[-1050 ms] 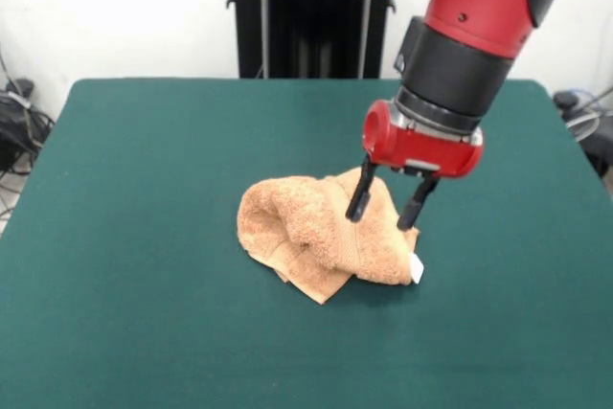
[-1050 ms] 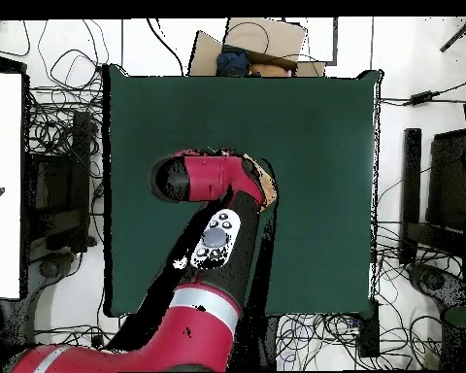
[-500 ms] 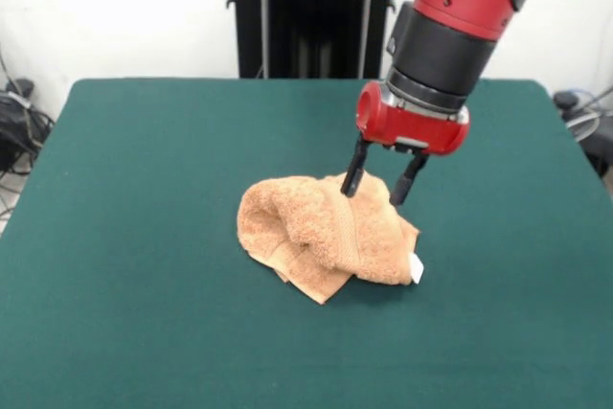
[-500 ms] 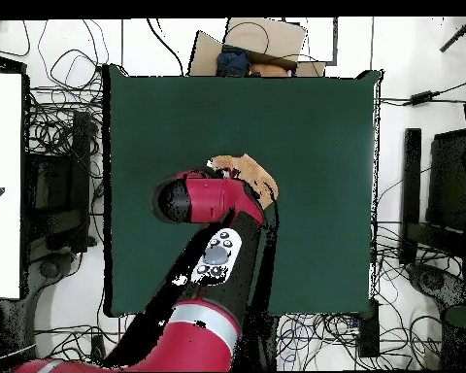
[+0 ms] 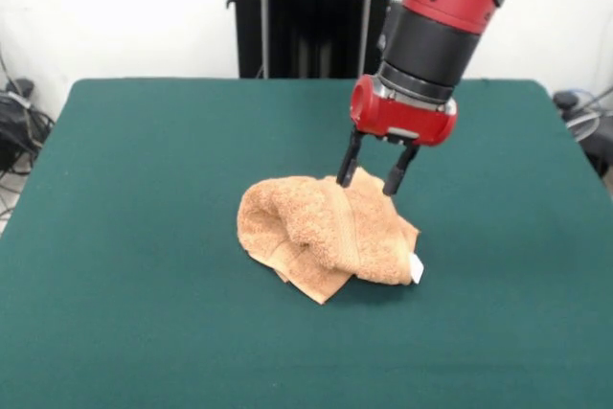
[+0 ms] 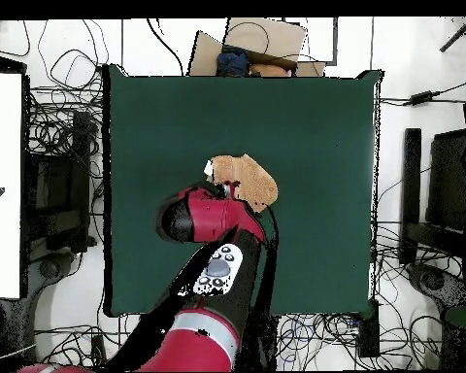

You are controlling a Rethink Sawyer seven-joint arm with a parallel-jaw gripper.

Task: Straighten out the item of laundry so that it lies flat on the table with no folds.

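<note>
The gripper (image 5: pixel 369 171) hangs with its two dark fingers (image 5: pixel 347 165) parted and nothing between them, its tips just above the far edge of the towel (image 5: pixel 324 248) and not pressing into it.

In the front view, going left to right: the towel sits near the middle of the green bench (image 5: pixel 124 237), bunched into a rounded heap. A thick roll bulges at its 9 o'clock side, layered flat edges poke out around 6 o'clock, and a small white tag (image 5: pixel 417 269) shows at about 4 o'clock. The gripper stands at roughly 1 o'clock of the heap.

The terry cloth looks soft, light and limp; I judge it will drape and drag rather than hold any shape, and it should not slip readily from a pinch. The best hold is probably a single-layer corner or border edge, such as the one by the tag, so that pulling outward unrolls the folds instead of lifting the whole lump.

The arm comes down steeply from above, its red wrist tilted slightly, with the fingers pointing down at the bench.
</note>
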